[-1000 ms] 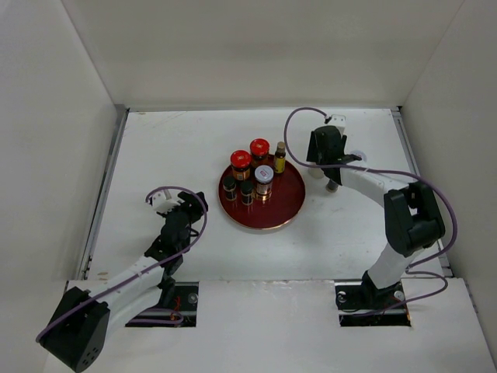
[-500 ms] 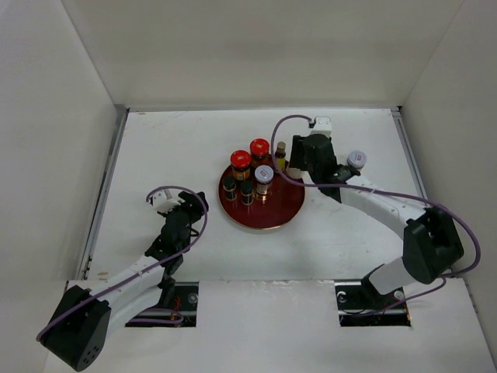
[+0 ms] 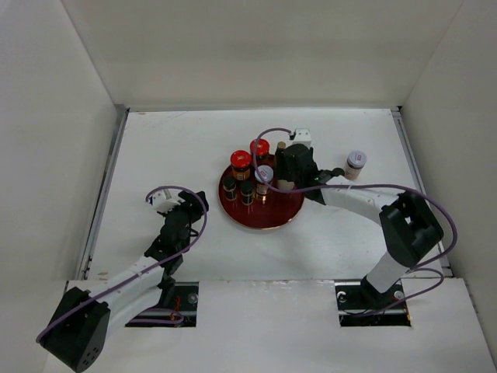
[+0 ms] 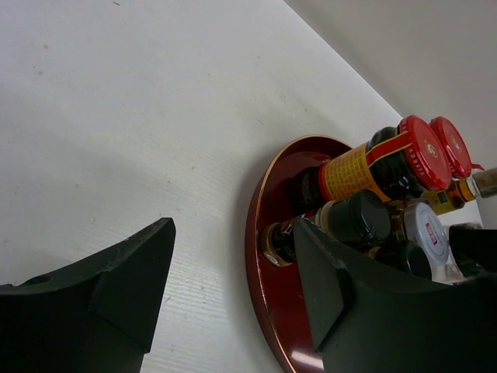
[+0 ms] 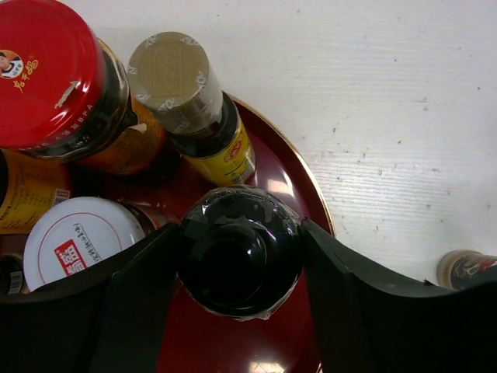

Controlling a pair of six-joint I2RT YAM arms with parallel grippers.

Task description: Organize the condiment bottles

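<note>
The round red tray [image 3: 273, 217] holds two red-capped jars [image 3: 241, 161], a white-capped jar [image 3: 265, 174] and small dark black-capped bottles [image 3: 230, 186]. My right gripper [image 3: 286, 177] is over the tray's right side, shut on a black-capped bottle [image 5: 233, 249]; its own view shows the gripper [image 5: 241, 268] around the cap, beside a gold-capped yellow-label bottle [image 5: 175, 78]. I cannot tell whether the held bottle touches the tray. A silver-capped jar [image 3: 356, 162] stands on the table to the right. My left gripper [image 3: 192, 203] is open and empty left of the tray [image 4: 260, 256].
White walls enclose the table on the left, back and right. A small dark bottle also shows at the lower right edge of the right wrist view [image 5: 466, 268]. The left arm lies low along the near left of the table.
My right arm has swung left from the table beside the silver-capped jar to over the tray, carrying the black-capped bottle. The left arm has not moved.
</note>
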